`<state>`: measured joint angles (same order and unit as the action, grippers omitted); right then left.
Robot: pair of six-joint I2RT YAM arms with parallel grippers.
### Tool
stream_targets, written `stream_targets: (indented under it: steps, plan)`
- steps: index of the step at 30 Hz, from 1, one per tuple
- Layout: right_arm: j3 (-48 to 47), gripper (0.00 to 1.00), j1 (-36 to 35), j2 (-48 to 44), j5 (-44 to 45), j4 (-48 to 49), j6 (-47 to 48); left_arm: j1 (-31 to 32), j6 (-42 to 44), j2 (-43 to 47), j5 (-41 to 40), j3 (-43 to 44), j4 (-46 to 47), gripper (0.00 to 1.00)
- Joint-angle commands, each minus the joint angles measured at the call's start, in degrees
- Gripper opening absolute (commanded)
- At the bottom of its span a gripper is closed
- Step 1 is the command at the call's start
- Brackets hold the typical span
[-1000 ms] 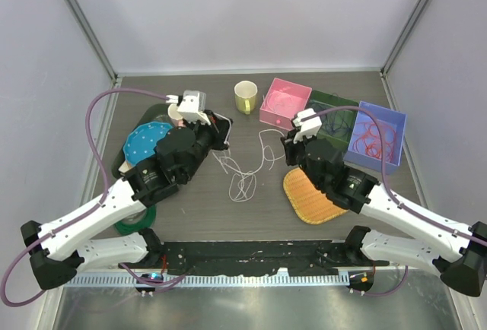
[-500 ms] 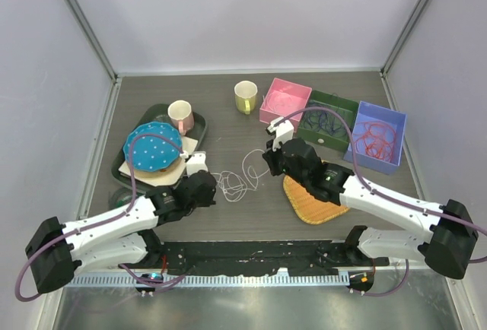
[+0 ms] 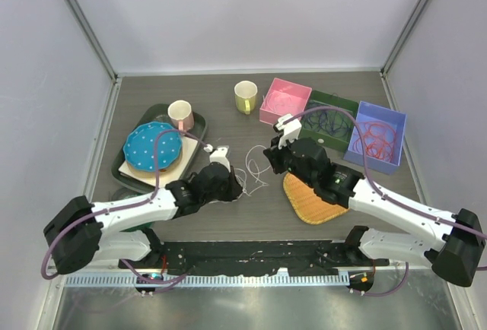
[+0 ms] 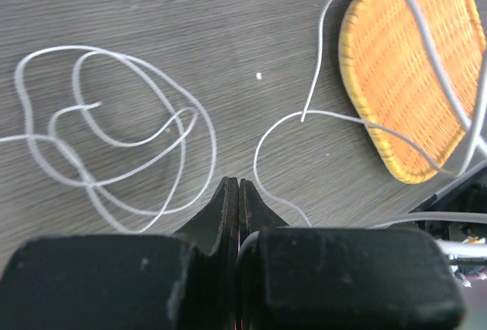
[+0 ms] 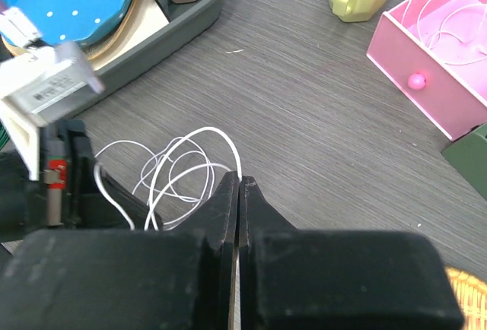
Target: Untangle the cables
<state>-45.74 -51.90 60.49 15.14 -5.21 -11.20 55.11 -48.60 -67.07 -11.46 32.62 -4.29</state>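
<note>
White cables (image 3: 255, 164) lie in loose loops on the table between my two grippers. In the left wrist view one bunch of loops (image 4: 114, 140) lies left of my left gripper (image 4: 238, 183). That gripper is shut, and no strand shows between its tips. Another white strand (image 4: 304, 115) curves past its right side and runs over the woven mat (image 4: 411, 56). My right gripper (image 5: 240, 182) is shut on a white cable (image 5: 221, 136) that arcs up from the loops into its tips. From above, the left gripper (image 3: 240, 190) sits just below-left of the right gripper (image 3: 268, 161).
Pink box (image 3: 265, 106), green box (image 3: 335, 100) and blue box (image 3: 378, 164) with red cables (image 3: 377, 138) stand at the back right. A yellow-green cup (image 3: 245, 96) is behind the cables. On the left, a tray (image 3: 199, 121) holds a blue dotted plate (image 3: 152, 146) and a pink cup (image 3: 180, 113).
My left arm came down from over the tray and slid right to the cables. My right gripper moved left toward the middle with its strand, and the loops bunched closer together.
</note>
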Motion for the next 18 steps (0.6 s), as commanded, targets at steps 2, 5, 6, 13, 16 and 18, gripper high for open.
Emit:
stream_targets:
  steps: [2, 5, 6, 13, 16, 18]
  plan:
    - [0.29, 0.01, -0.04, -2.39, -2.82, 3.89, 0.65, -0.44, 3.5, -5.17, 8.29, 4.2, 13.6, 0.0]
    - [1.26, 0.01, -0.04, -3.18, -5.98, 4.6, 1.44, -0.53, 3.78, -4.39, 7.96, 5.78, 14.23, 0.0]
    - [1.96, 0.01, -0.04, -3.36, -6.34, 4.95, 1.36, -0.62, 2.82, -3.6, 6.56, 6.13, 12.92, 0.0]
    - [8.1, 0.09, -0.04, -7.48, -6.51, 11.77, -3.55, -2.29, -8.25, 5.53, -11.29, 8.34, -1.59, 0.0]
    - [13.38, 0.16, -0.04, -7.5, -16.65, 21.95, -5.23, -2.29, -12.03, 8.44, -11.83, 6.58, -0.1, 0.0]
    - [14.01, 0.2, -0.04, -4.96, -22.14, 24.45, -5.06, -2.29, -13.53, 9.32, -12.18, 6.58, -0.62, 0.0]
